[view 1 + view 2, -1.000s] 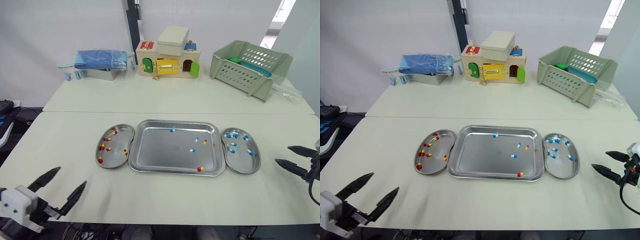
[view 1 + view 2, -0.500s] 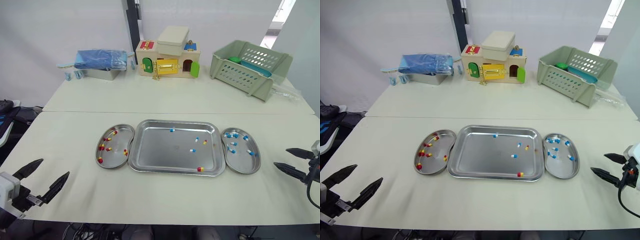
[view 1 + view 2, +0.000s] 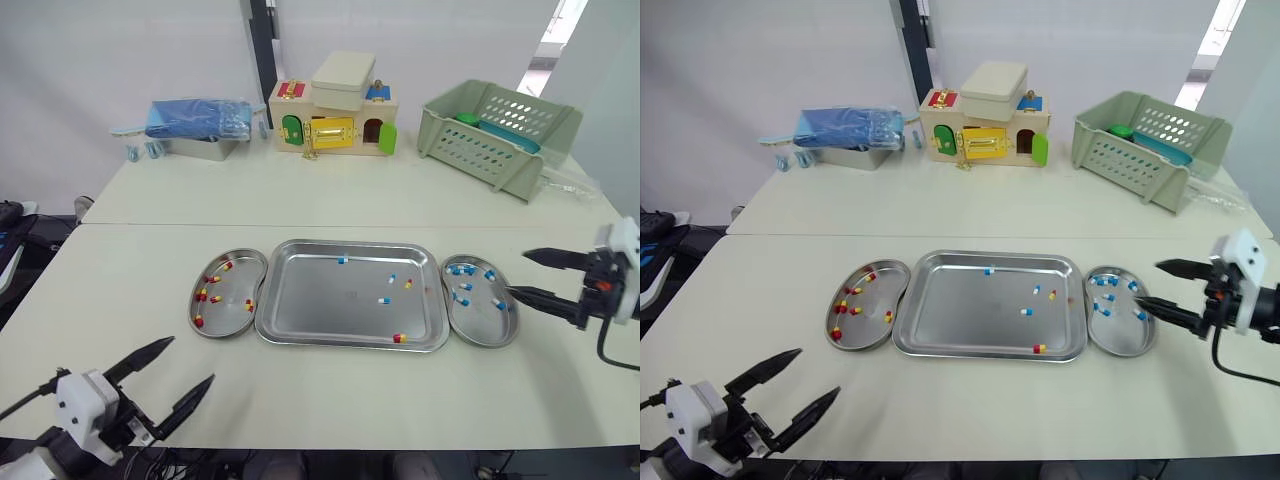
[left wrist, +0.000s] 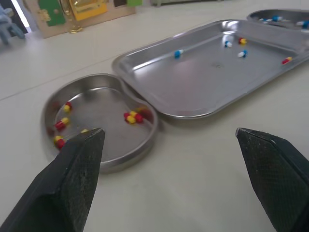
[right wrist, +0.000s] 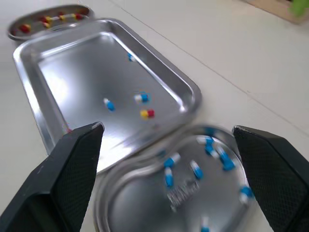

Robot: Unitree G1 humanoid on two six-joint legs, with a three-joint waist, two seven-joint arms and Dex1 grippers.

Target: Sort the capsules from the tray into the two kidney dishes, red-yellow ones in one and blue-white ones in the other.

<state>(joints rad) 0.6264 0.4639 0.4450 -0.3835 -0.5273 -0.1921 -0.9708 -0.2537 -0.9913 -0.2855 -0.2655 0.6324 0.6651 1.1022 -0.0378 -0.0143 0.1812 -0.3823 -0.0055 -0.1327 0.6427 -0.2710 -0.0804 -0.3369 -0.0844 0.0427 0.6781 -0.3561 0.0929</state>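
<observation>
Head views. The steel tray (image 3: pixel 320 305) sits centred on the near half of the desk (image 3: pixel 330 200). The left kidney dish (image 3: pixel 236 284) lies against its left rim and the right kidney dish (image 3: pixel 482 322) against its right rim. The left dish holds only red-yellow capsules (image 3: pixel 204 294); the right holds only blue-white capsules (image 3: pixel 498 304). Five are loose in the tray, three blue-white and two red-yellow. One red-yellow capsule (image 3: pixel 400 338) lies just beside the tray's near rim, towards its right corner. The left gripper (image 3: pixel 190 361) hovers over the desk's near-left corner, jaws spread wide and empty. The right gripper (image 3: pixel 517 274) hovers by the desk's right edge with its tips just beside the right dish, jaws likewise spread and empty.

Left wrist view. The jaws frame the left dish with the tray beyond it. Nothing lies between them.

Right wrist view. The jaws frame the right dish and the tray's right end. Two of the loose capsules, one blue-white and one red-yellow, lie close together.

Handling, as judged. The capsules look tiny, light, smooth and rounded, so they will likely roll or skate on polished steel. The shell probably dents under a hard squeeze. Grip across the short waist, jaws either side of the long axis, and close gently. For the capsule at the rim, the tray wall may block one jaw, so line the jaws up along the rim.
</observation>
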